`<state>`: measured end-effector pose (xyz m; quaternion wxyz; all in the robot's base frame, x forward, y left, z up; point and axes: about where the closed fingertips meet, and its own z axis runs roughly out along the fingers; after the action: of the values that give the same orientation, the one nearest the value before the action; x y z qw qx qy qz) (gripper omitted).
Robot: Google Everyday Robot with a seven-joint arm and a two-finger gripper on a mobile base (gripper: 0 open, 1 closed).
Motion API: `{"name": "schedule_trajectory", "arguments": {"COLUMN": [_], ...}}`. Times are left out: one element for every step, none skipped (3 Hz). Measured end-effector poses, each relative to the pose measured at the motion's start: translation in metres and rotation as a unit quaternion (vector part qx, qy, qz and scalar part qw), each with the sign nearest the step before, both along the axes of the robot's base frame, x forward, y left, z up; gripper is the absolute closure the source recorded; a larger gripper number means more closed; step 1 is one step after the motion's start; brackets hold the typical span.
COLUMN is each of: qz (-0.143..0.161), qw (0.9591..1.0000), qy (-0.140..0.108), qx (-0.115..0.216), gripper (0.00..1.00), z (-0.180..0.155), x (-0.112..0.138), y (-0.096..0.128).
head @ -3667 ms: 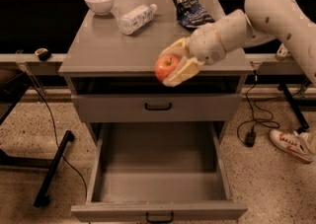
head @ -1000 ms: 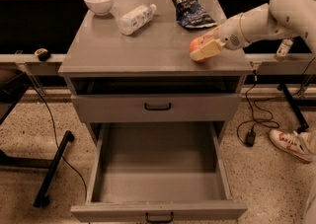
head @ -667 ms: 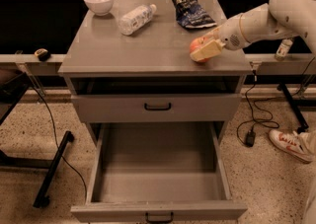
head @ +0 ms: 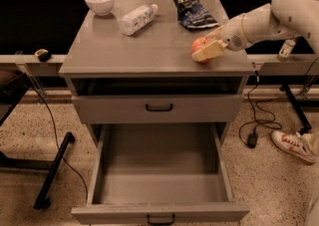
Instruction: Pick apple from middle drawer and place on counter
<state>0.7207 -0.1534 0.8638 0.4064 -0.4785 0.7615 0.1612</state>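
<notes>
Near the front-right corner of the smooth grey rectangular counter [head: 149, 51], the pale two-finger gripper [head: 208, 45] releases the small round red-and-yellow apple [head: 198, 46], with a white bowl [head: 99, 2] at the back-left corner, a clear plastic bottle [head: 136, 18] beside it, and the wide grey metal middle drawer [head: 114, 213] open below.

My claw [head: 205, 50] sits at the tabletop's [head: 149, 53] right front; chip bag [head: 192, 8] just behind, bottle [head: 137, 18] and bowl [head: 99, 2] well left.
</notes>
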Motion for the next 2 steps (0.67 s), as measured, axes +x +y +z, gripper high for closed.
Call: {"name": "schedule_trajectory", "arguments": {"qz": [0.000,0.012], "qw": [1.0000,0.9998], "qy": [0.000,-0.015], "qx": [0.000,0.000], "gripper": [0.00,0.00], "z": [0.000,0.010], "x": [0.000,-0.004], "y": [0.000,-0.003]}}
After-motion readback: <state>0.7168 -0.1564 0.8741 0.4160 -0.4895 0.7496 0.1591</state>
